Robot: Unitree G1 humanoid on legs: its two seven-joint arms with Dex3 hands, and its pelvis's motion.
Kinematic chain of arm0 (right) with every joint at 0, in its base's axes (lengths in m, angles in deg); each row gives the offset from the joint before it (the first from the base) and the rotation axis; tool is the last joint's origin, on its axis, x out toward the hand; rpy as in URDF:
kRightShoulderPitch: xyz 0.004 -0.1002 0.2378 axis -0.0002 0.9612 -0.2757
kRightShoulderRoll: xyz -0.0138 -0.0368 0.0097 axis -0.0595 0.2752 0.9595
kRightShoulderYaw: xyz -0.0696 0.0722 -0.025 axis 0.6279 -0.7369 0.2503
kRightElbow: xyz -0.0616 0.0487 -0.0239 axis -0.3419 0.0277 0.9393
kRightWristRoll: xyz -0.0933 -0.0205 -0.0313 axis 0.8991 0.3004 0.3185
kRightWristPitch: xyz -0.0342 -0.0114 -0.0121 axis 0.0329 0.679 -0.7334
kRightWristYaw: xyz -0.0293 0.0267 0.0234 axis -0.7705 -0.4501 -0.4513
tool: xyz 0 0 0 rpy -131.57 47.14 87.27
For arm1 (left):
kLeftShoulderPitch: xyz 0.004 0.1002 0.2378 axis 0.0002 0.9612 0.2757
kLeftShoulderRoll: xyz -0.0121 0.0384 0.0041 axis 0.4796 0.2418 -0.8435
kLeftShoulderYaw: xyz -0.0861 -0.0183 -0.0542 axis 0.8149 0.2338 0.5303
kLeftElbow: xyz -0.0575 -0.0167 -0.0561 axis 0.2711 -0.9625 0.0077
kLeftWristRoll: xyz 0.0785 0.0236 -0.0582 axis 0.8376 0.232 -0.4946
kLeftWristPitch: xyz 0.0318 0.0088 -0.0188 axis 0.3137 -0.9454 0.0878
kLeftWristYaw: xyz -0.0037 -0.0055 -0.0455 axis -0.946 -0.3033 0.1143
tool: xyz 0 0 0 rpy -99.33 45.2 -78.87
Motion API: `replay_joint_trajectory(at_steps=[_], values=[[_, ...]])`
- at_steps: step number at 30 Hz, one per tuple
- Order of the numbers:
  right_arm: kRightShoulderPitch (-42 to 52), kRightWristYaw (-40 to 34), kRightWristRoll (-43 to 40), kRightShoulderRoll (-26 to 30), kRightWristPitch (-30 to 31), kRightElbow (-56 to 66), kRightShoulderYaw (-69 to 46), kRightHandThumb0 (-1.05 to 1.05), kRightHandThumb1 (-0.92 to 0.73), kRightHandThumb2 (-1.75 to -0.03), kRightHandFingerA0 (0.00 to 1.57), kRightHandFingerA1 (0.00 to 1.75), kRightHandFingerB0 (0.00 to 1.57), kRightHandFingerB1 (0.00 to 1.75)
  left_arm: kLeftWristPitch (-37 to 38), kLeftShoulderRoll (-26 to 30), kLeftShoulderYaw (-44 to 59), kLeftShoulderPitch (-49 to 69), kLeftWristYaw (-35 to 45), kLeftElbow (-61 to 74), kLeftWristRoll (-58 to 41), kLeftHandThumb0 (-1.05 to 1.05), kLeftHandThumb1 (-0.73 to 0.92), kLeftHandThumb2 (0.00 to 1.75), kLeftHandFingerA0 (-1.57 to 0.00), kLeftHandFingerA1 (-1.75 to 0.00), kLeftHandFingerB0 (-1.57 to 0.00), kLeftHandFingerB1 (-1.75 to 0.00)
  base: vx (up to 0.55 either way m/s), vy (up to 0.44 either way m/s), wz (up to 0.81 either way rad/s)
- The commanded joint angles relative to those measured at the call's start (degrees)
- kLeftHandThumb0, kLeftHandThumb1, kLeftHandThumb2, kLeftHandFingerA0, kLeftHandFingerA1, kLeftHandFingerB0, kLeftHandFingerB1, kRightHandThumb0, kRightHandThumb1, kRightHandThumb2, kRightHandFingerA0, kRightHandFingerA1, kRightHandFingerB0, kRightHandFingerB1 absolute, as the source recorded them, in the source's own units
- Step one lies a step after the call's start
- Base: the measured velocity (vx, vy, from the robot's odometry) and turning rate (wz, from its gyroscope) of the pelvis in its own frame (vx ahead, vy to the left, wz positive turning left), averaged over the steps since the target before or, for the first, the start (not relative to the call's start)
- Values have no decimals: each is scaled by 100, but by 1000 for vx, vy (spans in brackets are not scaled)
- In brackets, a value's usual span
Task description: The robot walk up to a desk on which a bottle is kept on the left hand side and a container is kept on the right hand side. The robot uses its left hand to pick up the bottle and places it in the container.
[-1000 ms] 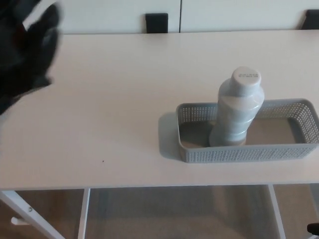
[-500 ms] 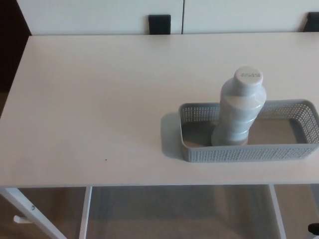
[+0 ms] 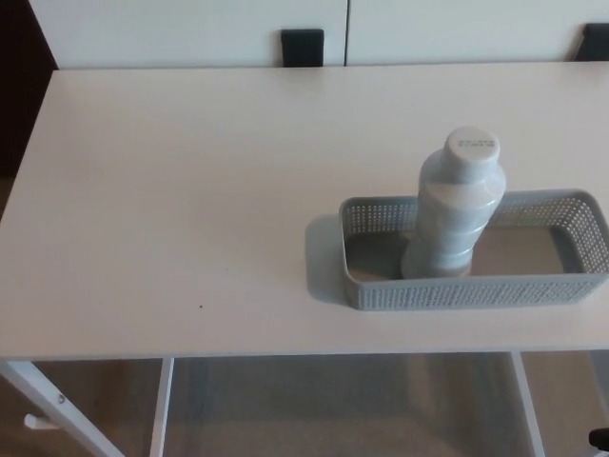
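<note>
The picture was bright and a little soft, not sharp. Even light spread across the white tabletop (image 3: 190, 190) with no glare. The container (image 3: 457, 293) threw a pale shadow to its left. The far left corner was dark. Under the tabletop it looked dimmer.

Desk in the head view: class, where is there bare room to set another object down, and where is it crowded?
The desk is bare left of the grey basket and behind it up to the far edge. Inside, room remains right of the upright bottle; the basket's left end is crowded.
</note>
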State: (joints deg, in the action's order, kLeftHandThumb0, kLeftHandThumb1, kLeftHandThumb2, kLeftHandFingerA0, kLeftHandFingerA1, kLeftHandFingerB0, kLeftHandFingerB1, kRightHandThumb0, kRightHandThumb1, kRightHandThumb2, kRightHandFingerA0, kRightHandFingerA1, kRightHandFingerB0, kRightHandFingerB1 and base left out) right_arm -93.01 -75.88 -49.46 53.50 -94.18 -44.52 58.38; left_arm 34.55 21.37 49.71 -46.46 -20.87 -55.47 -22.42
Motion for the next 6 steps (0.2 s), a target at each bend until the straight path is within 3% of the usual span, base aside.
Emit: replay_joint_trajectory(at_steps=[1,4,5,6], values=[[292,-15,-39,472,230,-175,-150,-56,-32,-52,101,49,86,46,2501,296,-527,582,-188,-2810,1000,-24,67,59,-37,-67,-44,-63,0,0,0],[319,-40,15,478,171,-164,-103,-56,-32,-52,101,49,86,46,1730,238,-1501,763,532,-1667,1465,-24,67,59,-37,-67,-44,-63,0,0,0],[332,-48,9,468,165,-159,-107,-57,-33,-53,99,49,82,45,1854,207,-1444,590,531,-2014,1379,-34,48,89,-56,-73,-54,-69,0,0,0],[332,-48,9,468,165,-159,-107,-57,-33,-53,99,49,82,45,1854,207,-1444,590,531,-2014,1379,-34,48,89,-56,-73,-54,-69,0,0,0]])
